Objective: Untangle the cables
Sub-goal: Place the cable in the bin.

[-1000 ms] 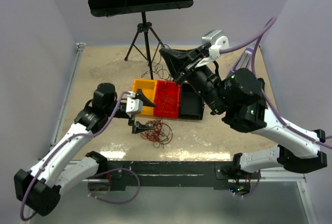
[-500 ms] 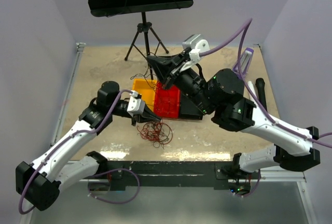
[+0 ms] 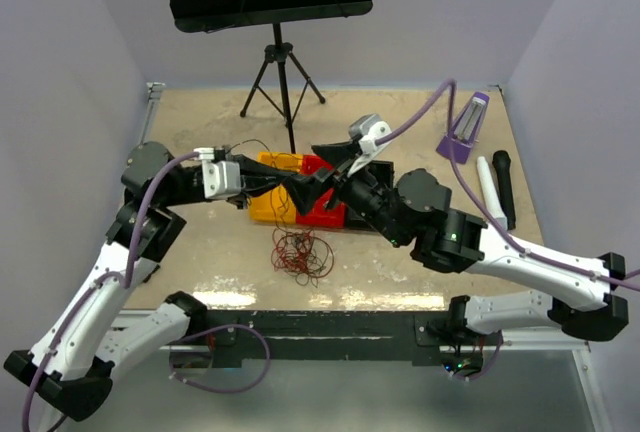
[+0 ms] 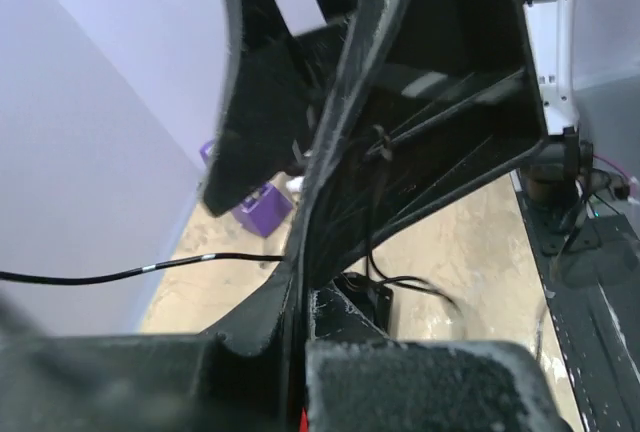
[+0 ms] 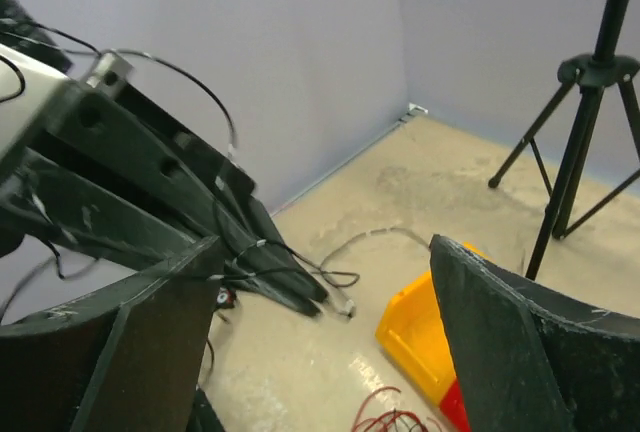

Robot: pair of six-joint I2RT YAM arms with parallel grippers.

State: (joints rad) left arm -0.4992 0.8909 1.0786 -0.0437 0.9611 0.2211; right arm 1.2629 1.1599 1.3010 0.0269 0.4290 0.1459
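The cables (image 3: 300, 252) are a loose clump of thin red and black wires on the table in front of the bins; their red loops also show at the bottom of the right wrist view (image 5: 400, 417). My left gripper (image 3: 290, 190) is raised above the yellow bin (image 3: 262, 207) and shut. A thin black cable (image 5: 300, 262) with a small plug drapes from its closed tips (image 5: 300, 297). My right gripper (image 3: 320, 172) stands open right beside those tips, and its fingers (image 5: 520, 342) are wide apart with nothing between them.
Yellow, red (image 3: 325, 214) and black (image 3: 368, 220) bins sit in a row mid-table. A tripod stand (image 3: 283, 72) is at the back. At the right lie a purple holder (image 3: 460, 137), a white tube (image 3: 485, 184) and a black microphone (image 3: 502, 187).
My left gripper shut at the clump, then rose up and back with a strand. My right gripper swung down and left toward it and opened.
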